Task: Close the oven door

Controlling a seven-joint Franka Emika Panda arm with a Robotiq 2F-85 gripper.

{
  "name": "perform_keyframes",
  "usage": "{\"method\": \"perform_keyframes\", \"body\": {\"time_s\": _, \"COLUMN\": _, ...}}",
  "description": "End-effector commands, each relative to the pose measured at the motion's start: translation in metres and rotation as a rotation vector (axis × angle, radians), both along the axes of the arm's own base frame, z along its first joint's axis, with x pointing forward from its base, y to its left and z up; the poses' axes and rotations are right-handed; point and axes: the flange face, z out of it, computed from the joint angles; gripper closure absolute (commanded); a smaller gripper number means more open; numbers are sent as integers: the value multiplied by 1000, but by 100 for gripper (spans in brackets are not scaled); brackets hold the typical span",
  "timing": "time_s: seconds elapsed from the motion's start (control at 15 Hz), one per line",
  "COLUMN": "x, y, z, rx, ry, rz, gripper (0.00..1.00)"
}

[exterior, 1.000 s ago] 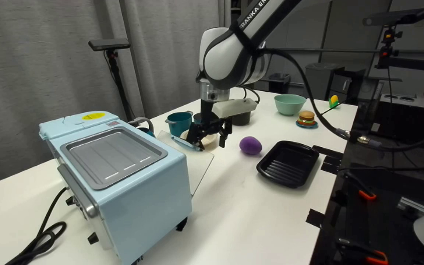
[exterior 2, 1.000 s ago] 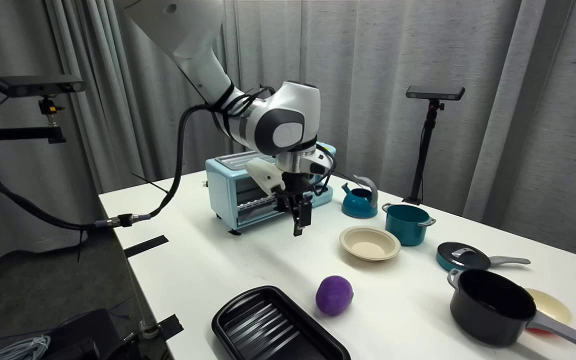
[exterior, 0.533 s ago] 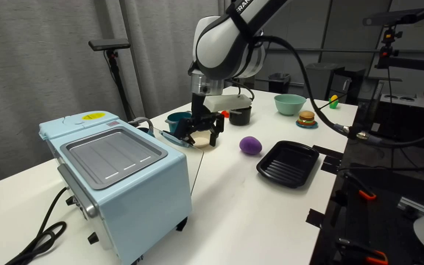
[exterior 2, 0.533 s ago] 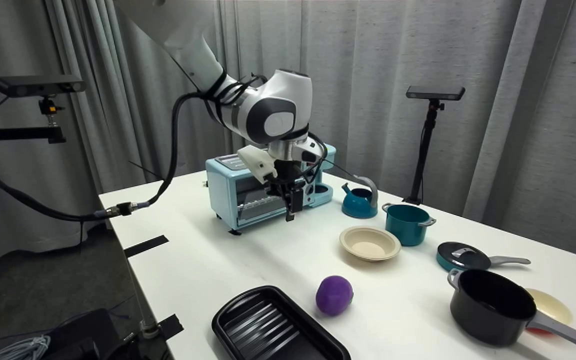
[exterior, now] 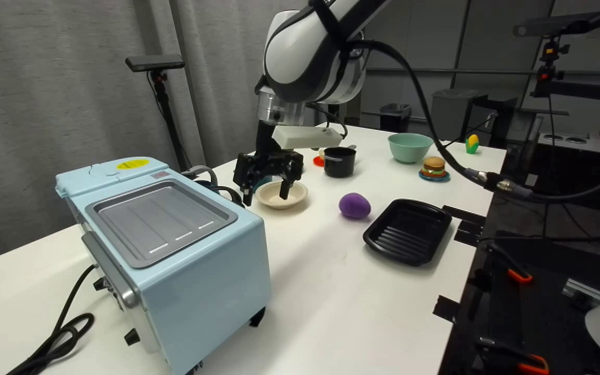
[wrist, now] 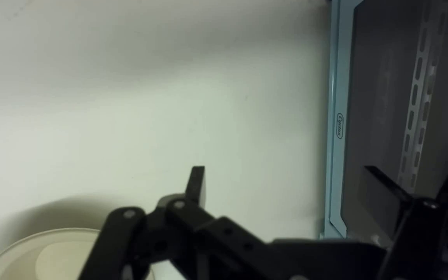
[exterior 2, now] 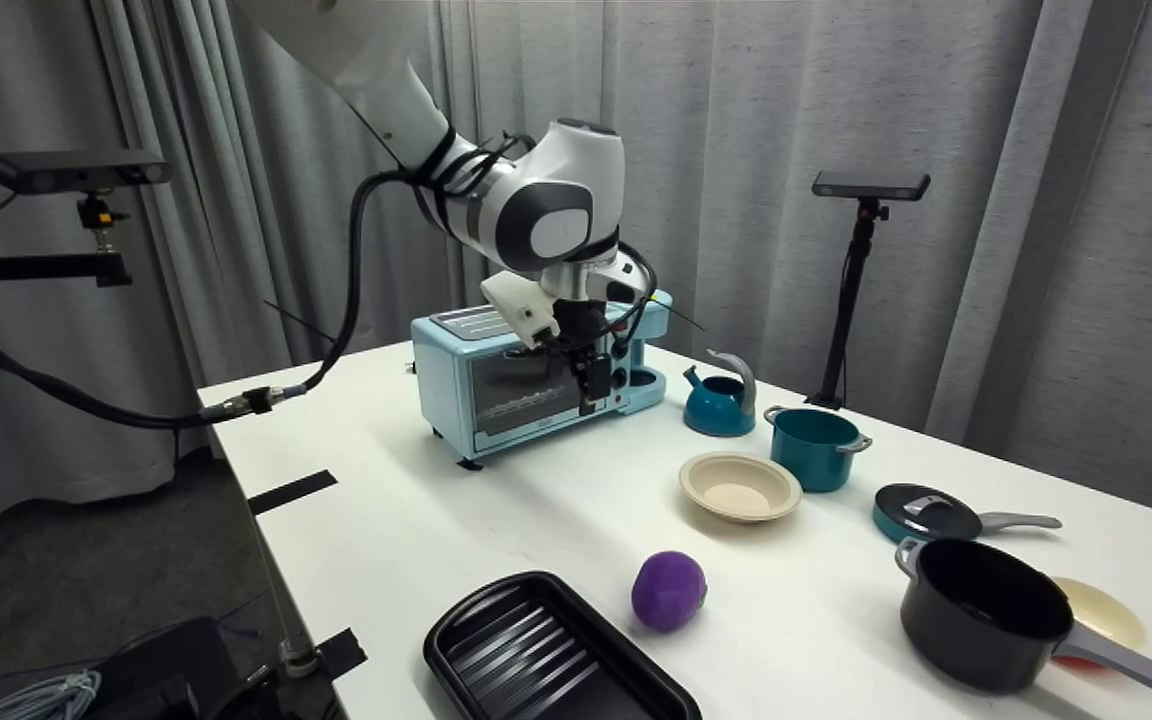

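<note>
The light blue toaster oven (exterior: 211, 286) also shows in an exterior view from its front (exterior 2: 444, 395). Its glass door (exterior 2: 511, 395) stands upright, flush with the oven front; its black handle is near the top. In the wrist view the door (wrist: 340, 85) fills the right side, with its blue lower edge and logo visible. My gripper (exterior: 266, 199) is open and empty in front of the door's knob-side end. It also shows in an exterior view (exterior 2: 590, 405) and in the wrist view (wrist: 285, 167). One finger overlaps the glass in the wrist view; contact cannot be told.
A beige bowl (exterior 2: 740, 487), teal kettle (exterior 2: 720, 405) and teal pot (exterior 2: 814, 450) stand beside the oven. A purple toy (exterior 2: 668, 591), black tray (exterior 2: 556, 650) and black saucepan (exterior 2: 986, 612) lie farther out. A green bowl (exterior: 410, 147) is at the far end.
The oven door has swung up from jutting outward to flush with the oven front. My gripper has moved up and toward the oven, and the door's edge is no longer at its fingers.
</note>
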Motion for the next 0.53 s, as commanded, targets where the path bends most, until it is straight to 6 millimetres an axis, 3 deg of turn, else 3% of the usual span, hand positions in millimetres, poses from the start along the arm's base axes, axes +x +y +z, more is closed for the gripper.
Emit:
{"method": "perform_keyframes", "body": {"time_s": 0.0, "x": 12, "y": 5, "z": 12, "rx": 29, "ry": -42, "rz": 4, "gripper": 0}}
{"method": "perform_keyframes", "body": {"time_s": 0.47, "x": 13, "y": 3, "z": 52, "rx": 4, "ry": -71, "rz": 36, "gripper": 0}}
